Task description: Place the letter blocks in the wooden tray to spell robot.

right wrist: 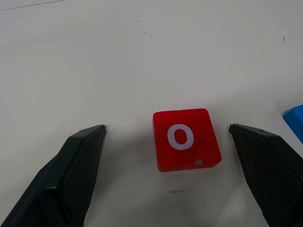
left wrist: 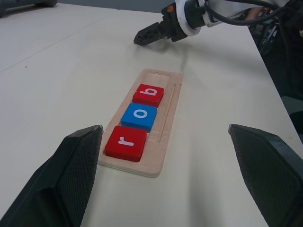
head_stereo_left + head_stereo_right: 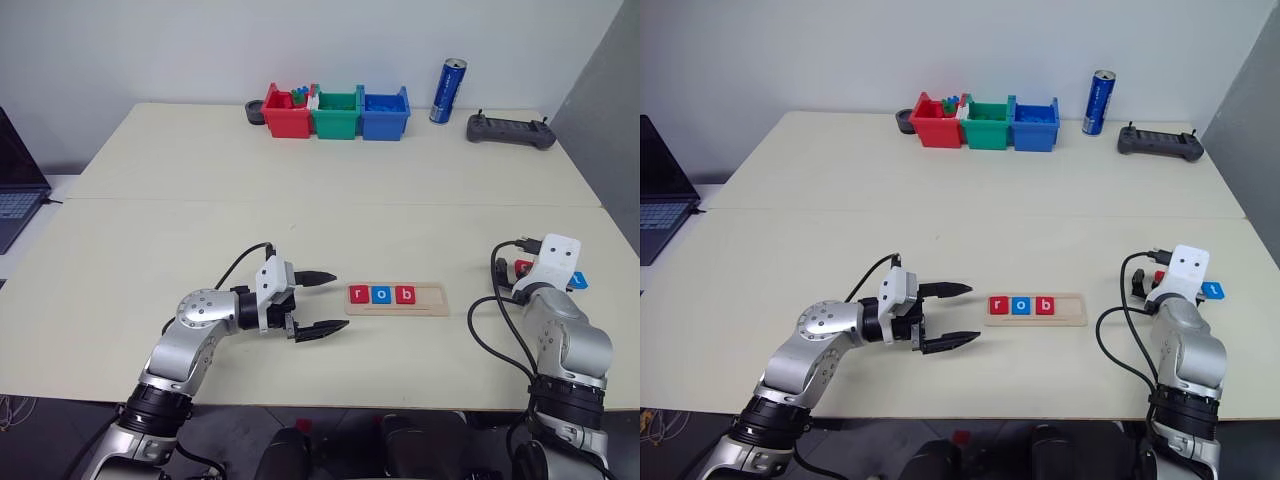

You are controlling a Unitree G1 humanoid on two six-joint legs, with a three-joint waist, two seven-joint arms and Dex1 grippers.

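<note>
Wooden tray (image 3: 397, 298) at tabletop centre holds r, o, b (image 2: 148, 95); two slots free. Red "o" block (image 1: 185, 139) sits at 3 o'clock of tray, framed by released right pincer (image 1: 165, 142), untouched. Left pincer (image 3: 318, 302) released, idle at tray's 9 o'clock. Risk: block is off-centre btwn jaws, so it could be nudged or twisted on closing.

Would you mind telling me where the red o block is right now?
The red o block lies flat on the table at the robot's right, between the open fingers of the right gripper, with a blue block just beside it.
</note>
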